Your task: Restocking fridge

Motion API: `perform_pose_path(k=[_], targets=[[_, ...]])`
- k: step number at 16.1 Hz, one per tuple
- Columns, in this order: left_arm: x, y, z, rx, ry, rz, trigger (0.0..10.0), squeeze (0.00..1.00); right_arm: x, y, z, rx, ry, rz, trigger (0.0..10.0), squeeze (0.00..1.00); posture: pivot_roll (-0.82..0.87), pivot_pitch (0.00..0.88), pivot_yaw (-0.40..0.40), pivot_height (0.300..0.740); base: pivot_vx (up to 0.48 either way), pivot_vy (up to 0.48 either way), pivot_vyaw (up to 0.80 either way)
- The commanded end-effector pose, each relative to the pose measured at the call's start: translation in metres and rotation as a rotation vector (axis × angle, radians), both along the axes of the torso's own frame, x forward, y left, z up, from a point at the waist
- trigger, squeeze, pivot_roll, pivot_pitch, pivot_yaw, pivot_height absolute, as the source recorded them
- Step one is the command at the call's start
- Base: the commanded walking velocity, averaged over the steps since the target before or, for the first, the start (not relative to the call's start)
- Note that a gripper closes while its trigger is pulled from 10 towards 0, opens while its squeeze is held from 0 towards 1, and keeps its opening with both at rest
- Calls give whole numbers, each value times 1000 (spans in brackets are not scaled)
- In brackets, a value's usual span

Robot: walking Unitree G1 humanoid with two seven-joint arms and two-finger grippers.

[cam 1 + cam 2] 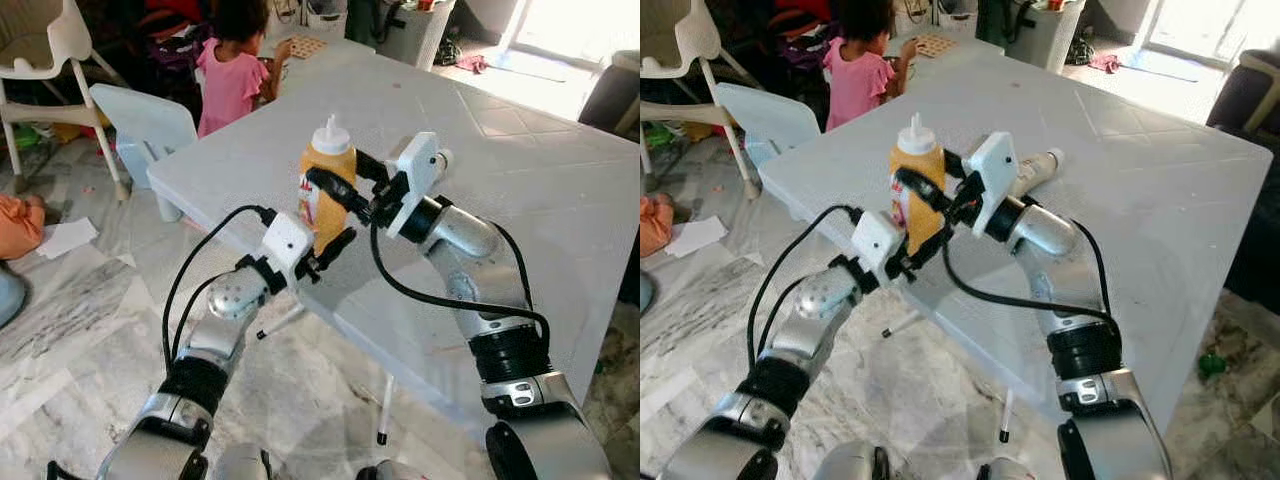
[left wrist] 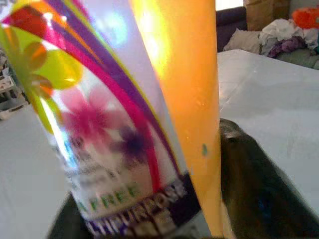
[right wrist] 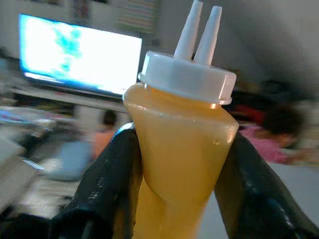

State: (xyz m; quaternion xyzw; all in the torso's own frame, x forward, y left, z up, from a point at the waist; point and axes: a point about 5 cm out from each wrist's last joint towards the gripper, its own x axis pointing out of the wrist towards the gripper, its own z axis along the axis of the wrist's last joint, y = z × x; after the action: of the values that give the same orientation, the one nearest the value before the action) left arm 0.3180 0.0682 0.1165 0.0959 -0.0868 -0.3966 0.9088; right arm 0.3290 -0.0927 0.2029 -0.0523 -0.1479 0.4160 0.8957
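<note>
My right gripper (image 1: 345, 190) squeezes the yellow bottle (image 1: 322, 190) near its top, one black finger on each side of the neck, just under the white cap (image 3: 188, 77) with two pointy tips. My left gripper (image 1: 325, 250) grips the same bottle lower down, at its bottom part, where a bright label (image 2: 109, 134) with pink and purple flowers wraps around it. So both of my grippers hold the bottle together, and it stands almost upright in the air above the near edge of the big white table (image 1: 520, 170). A second bottle (image 1: 1038, 168) lies on its side on the table, just behind my right wrist. On the far side of the table, a child in a pink shirt (image 1: 232, 75) stands with their back to me. A pale blue chair (image 1: 150, 120) is next to the child, and a white high chair (image 1: 50, 60) stands further to my left. The floor (image 1: 80, 330) under the table is light marble, and a sheet of paper (image 1: 65, 237) lies on it.
</note>
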Motion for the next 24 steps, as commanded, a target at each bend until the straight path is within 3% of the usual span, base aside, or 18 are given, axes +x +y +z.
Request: perform_pose_path(k=[1, 2, 5, 9, 12, 14, 17, 18, 22, 23, 24], targets=[[-8, 13, -31, 86, 127, 28, 10000, 1000, 8, -24, 30, 33, -169, -210, 902, 0, 22, 0, -10, 740, 0, 0, 0], [-7, 17, -33, 96, 142, 34, 10000, 1000, 10, -29, 29, 31, -182, -262, 0, 0, 24, 0, -11, 740, 0, 0, 0], [-7, 28, -34, 90, 178, 56, 10000, 1000, 15, -38, 25, 7, -204, -351, 0, 0, 34, 0, -9, 740, 0, 0, 0], [7, 53, -36, 208, 153, 232, 10000, 1000, 13, -37, 11, -47, -235, -394, 0, 0, 42, 0, -3, 740, 0, 0, 0], [4, 59, -37, 214, 174, 219, 10000, 1000, 16, -49, 11, -111, -344, -523, 0, 0, 41, 0, 3, 740, 0, 0, 0], [1, 63, -38, 222, 168, 220, 10000, 1000, 19, -56, 9, -99, -355, -595, 0, 0, 41, 0, 3, 740, 0, 0, 0], [-7, 95, -42, 147, 211, 371, 10000, 1000, 25, -73, 1, 72, -263, -750, 0, 0, 61, 0, 20, 740, 0, 0, 0], [-7, 115, -41, 47, 249, 522, 10000, 1000, 30, -78, -4, 178, -174, -807, 0, 0, 70, 2, 23, 740, 0, 0, 0], [-7, 151, -31, -99, 237, 784, 10000, 1000, 39, -89, -9, 322, -37, -891, 0, 0, 75, 4, 24, 740, 0, 0, 0], [-7, 157, -32, -108, 242, 840, 10000, 698, 41, -89, -11, 307, 3, -903, 7137, 0, 73, 4, 23, 740, 0, 0, 0], [-7, 158, -32, -107, 241, 865, 10000, 282, 41, -87, -12, 302, 20, -896, 10000, 0, 72, 5, 23, 740, 0, 0, 0]])
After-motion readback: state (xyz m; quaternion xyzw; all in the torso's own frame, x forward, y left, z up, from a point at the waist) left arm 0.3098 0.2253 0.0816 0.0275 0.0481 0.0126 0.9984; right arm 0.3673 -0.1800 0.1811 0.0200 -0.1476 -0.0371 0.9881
